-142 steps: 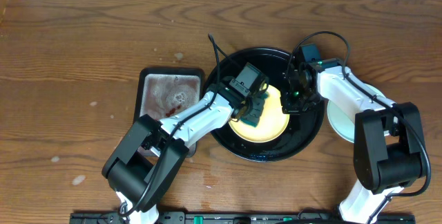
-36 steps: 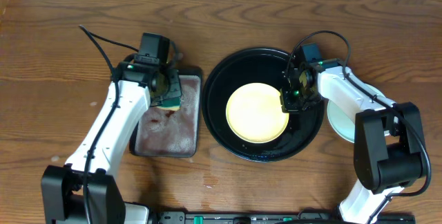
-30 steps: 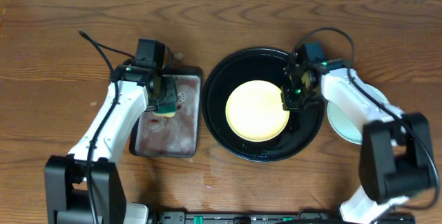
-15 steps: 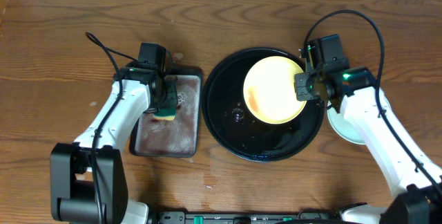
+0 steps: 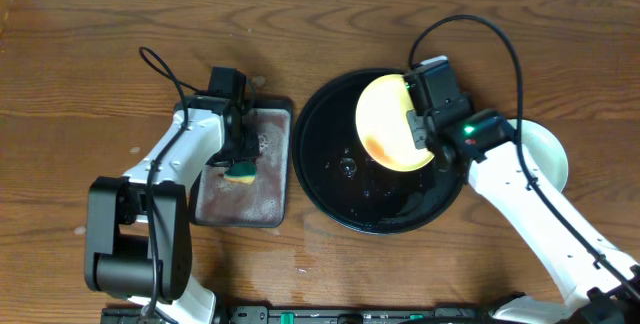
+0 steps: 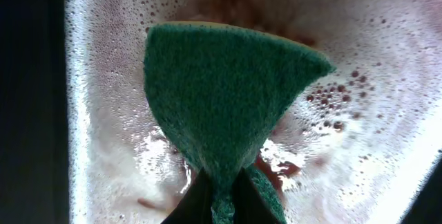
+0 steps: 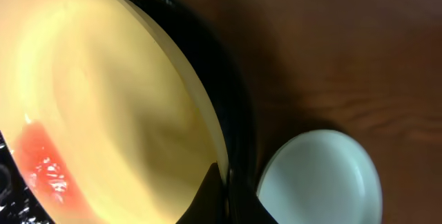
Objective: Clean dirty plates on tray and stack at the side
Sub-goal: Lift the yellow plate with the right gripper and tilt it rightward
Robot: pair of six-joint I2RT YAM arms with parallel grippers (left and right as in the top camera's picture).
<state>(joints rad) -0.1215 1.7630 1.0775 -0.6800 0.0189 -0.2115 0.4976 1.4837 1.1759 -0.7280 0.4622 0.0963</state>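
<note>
A pale yellow plate [image 5: 385, 124] is tilted up over the far right part of the black tray [image 5: 340, 189], with a red smear [image 7: 43, 169] near its lower edge. My right gripper [image 5: 420, 129] is shut on this plate's right rim [image 7: 207, 141]. A pale mint plate [image 5: 548, 154] lies on the table to the right of the tray and shows in the right wrist view [image 7: 321, 175]. My left gripper [image 5: 238, 144] is shut on a green sponge [image 6: 221, 92], which it holds down in the grey rectangular tray [image 5: 225, 199].
The grey tray holds foamy, reddish water [image 6: 373, 134]. Wet patches shine on the black tray's floor [image 5: 350, 169]. Cables loop above both arms. Bare wooden table lies to the left and along the far side.
My right gripper has lifted the yellow plate by its rim, tilting it and carrying it toward the tray's far right. My left gripper has moved the sponge from the yellow plate to the grey tray.
</note>
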